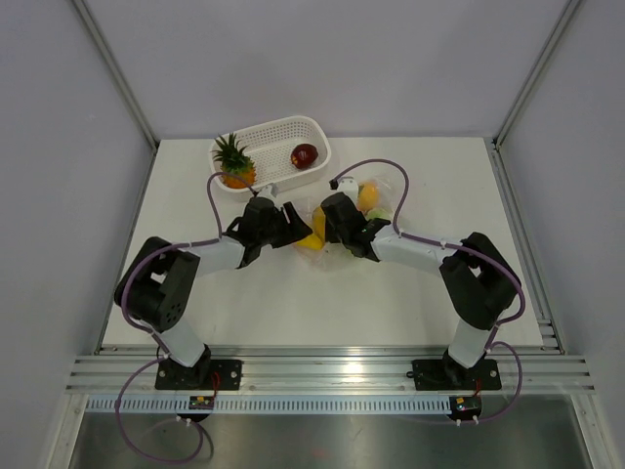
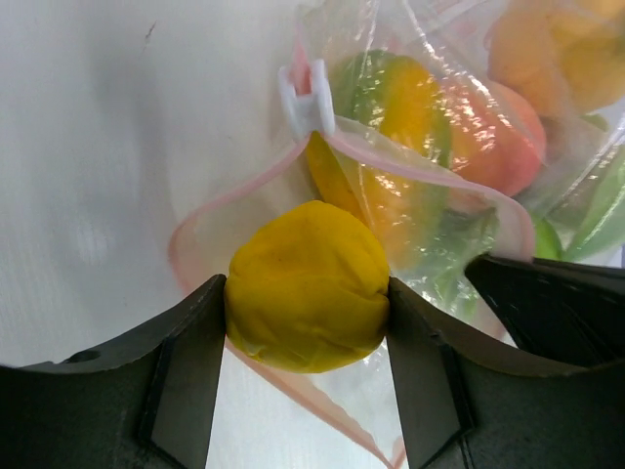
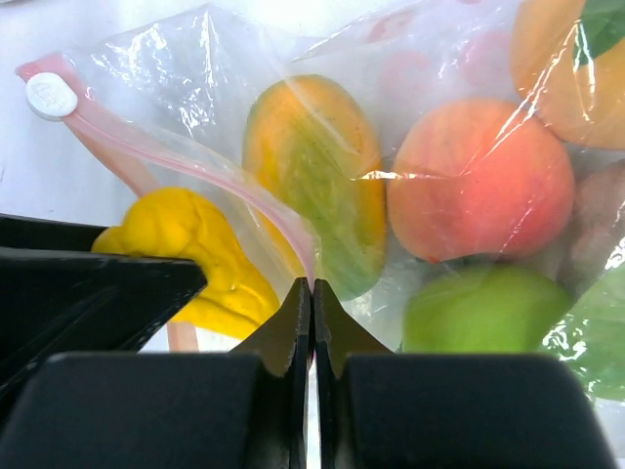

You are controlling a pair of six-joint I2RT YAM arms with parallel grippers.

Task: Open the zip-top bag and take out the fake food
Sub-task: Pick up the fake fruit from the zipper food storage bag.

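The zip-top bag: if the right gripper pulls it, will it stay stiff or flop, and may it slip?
Probably floppy: the zip-top bag is thin, crinkled film that sags around the fake peach. It may slip, since the right gripper pinches only glossy film by the pink zip strip.

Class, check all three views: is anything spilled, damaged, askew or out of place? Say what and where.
Nothing is spilled or damaged. The white basket sits slightly skewed, holding the pineapple and a dark red piece. The zip-top bag is crumpled where the right claw pinches it.
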